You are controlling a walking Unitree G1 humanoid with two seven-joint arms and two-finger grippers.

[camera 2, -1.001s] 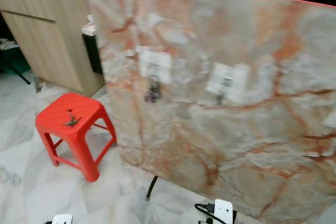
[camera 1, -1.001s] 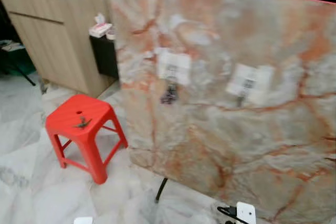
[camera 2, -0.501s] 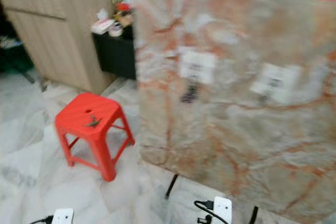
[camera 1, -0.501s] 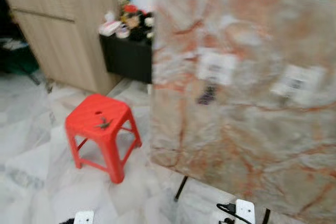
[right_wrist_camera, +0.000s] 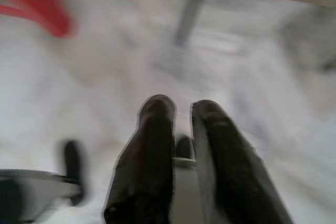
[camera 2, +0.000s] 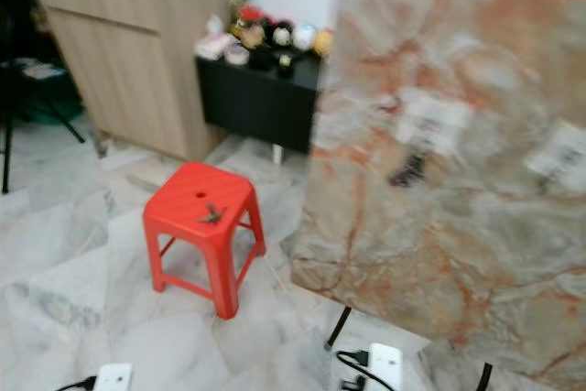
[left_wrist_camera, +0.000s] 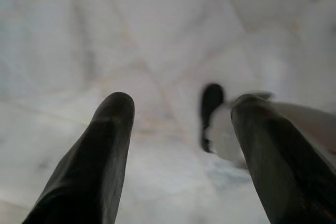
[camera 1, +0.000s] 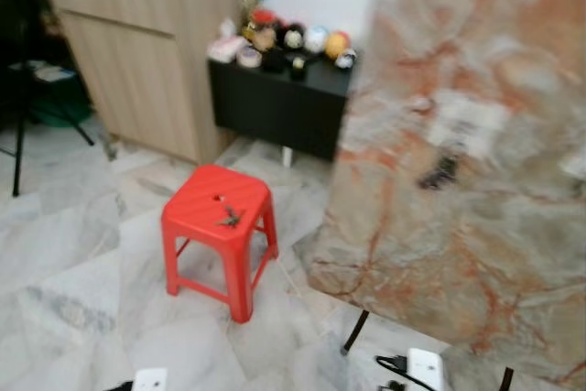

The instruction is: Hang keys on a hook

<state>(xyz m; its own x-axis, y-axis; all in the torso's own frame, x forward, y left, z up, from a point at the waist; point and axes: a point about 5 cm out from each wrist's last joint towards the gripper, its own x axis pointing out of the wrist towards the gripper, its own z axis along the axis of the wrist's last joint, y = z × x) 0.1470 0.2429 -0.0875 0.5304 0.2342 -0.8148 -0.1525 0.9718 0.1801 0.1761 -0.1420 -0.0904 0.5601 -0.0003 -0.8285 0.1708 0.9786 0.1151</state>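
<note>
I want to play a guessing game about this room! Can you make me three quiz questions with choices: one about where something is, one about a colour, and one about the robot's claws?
1. Where do the keys lie?
A. on the stool
B. on the floor
C. on the black cabinet

2. What colour is the stool?
A. blue
B. red
C. green

3. How are the fingers of the left claw?
A. pressed together
B. holding keys
C. spread apart, holding nothing

Answers:
1. A, the small dark keys rest on the stool's seat.
2. B, the plastic stool is bright red.
3. C, the left wrist view shows pale floor between the two black fingers.
</note>
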